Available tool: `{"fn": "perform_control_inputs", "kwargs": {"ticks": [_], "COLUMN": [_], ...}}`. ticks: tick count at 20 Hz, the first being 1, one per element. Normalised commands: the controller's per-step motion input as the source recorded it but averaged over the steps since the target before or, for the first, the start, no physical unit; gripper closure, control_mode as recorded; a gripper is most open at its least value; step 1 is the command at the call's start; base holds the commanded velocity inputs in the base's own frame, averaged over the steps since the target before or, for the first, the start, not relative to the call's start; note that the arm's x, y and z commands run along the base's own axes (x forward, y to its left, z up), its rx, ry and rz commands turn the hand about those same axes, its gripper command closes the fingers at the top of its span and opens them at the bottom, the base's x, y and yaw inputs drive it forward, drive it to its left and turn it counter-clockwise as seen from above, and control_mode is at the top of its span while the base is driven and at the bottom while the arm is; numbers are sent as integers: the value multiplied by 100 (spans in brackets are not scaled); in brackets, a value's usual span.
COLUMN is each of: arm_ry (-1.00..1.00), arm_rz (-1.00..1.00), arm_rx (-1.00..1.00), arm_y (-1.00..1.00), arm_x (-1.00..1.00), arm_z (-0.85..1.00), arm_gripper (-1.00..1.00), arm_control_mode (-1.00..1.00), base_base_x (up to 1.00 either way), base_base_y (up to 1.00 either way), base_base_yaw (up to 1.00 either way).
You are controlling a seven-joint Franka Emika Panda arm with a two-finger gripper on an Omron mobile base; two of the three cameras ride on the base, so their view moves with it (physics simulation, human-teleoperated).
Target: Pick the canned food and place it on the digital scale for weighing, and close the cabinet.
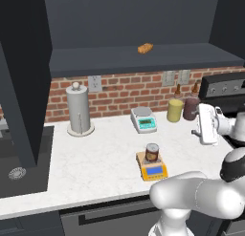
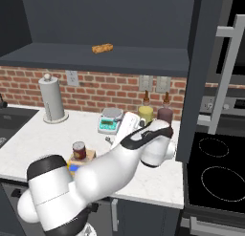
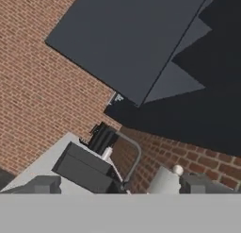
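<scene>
Left base view:
Can [image 1: 152,152]: upright on the tan plate of the orange scale [image 1: 152,169], near the front of the white tabletop [image 1: 95,158].
Cabinet [image 1: 21,77]: door swung open at left, shelf bare to view, a small orange food piece [image 1: 145,48] on it.
Pincer [image 1: 195,132]: at right, above the tabletop, well apart from the can; grip state cannot be told.

Right base view:
Can [image 2: 79,150]: on the scale, just left of the arm.
Cabinet door [image 2: 206,77]: open at right, silver handle [image 2: 228,77] beside it.
Grey-white scale [image 2: 109,120]: near the brick wall.

Hand view:
Fingertips [image 3: 42,185]: set wide apart, nothing between them.
Paper towel holder [image 3: 162,180]: against the brick.
</scene>
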Motion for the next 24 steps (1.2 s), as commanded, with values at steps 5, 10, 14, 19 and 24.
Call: {"fn": "perform_control_inputs", "kwargs": {"ticks": [5,10,14,19,24], "arm_ry": [-10,0,-3,-14,-10], "arm_rz": [-18,-24,-28,-18,-12], "arm_rx": [15,17,20,19,16], "arm_y": [-63,-53,-38,-44,-61], "arm_x": [4,10,17,12,2], "arm_z": [21,1,0,7,20], "arm_gripper": [-100,-100,-100,-100,-100], "arm_control_mode": [-100,-100,-100,-100,-100], "base_base_x": [0,0,0,0,0], "base_base_y": [0,0,0,0,0], "base_base_yaw": [0,0,0,0,0]}}
